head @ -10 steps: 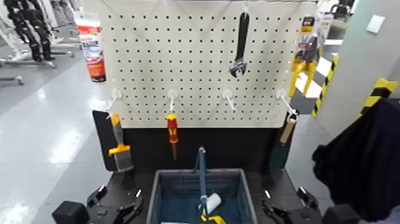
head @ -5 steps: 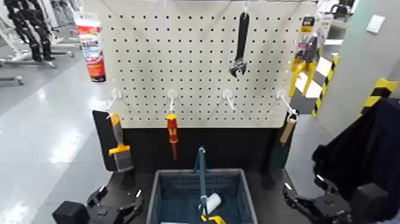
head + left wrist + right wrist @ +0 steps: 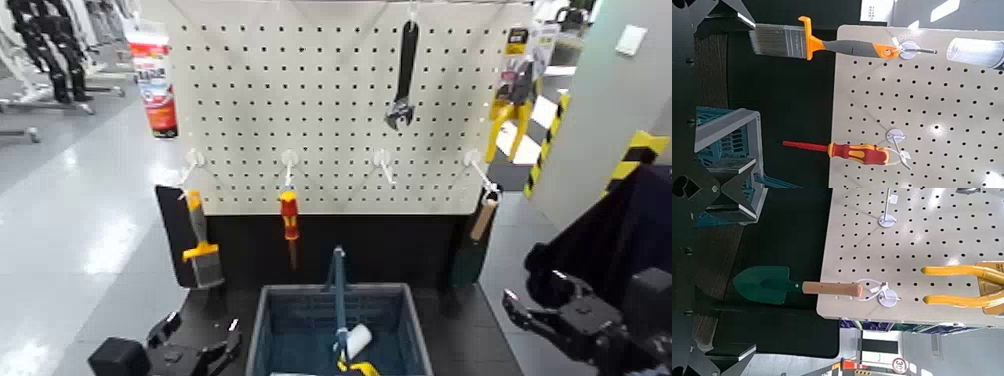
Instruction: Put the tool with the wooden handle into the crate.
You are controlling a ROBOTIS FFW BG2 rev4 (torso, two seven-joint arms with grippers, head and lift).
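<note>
Wooden-handled, green-bladed trowel point(image 3: 483, 218)'s hung from a white pegboard hook point(image 3: 480, 168); best pinched squarely mid-handle by the black right gripper point(image 3: 533, 286), jaws apart. Black left gripper point(image 3: 205, 321)'s parked low, jaws apart too.

Open tabletop separates the right gripper point(image 3: 536, 298) from the crate point(image 3: 338, 330).
</note>
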